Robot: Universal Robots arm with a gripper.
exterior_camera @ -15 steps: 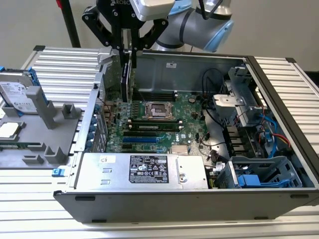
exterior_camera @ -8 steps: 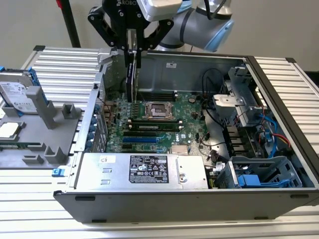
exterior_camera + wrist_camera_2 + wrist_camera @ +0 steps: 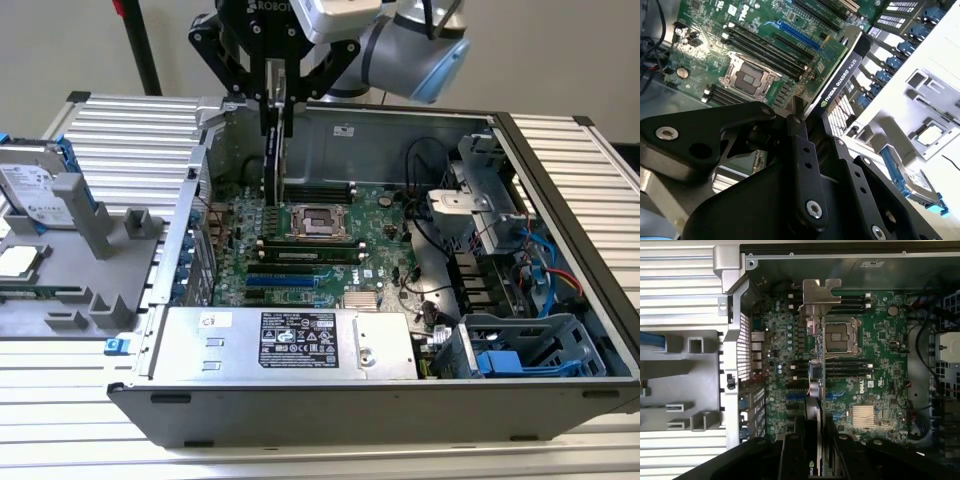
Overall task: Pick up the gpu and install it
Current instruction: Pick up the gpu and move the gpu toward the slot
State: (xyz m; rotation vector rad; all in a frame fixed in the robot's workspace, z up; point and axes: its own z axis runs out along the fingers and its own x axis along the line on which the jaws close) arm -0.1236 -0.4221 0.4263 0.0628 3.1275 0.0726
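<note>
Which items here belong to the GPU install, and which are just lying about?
In the job: gpu, clamped in the gripper over the open case; motherboard.
Lying about: hard drive; grey fixture beside the case; power supply.

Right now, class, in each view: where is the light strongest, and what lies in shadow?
Exterior view: brightest on the ribbed table, dimmer inside the case below the hand. Second wrist view: the tray glares white, while the hand holding the gpu looks near black. First wrist view: the table washes out; the motherboard is darker.
</note>
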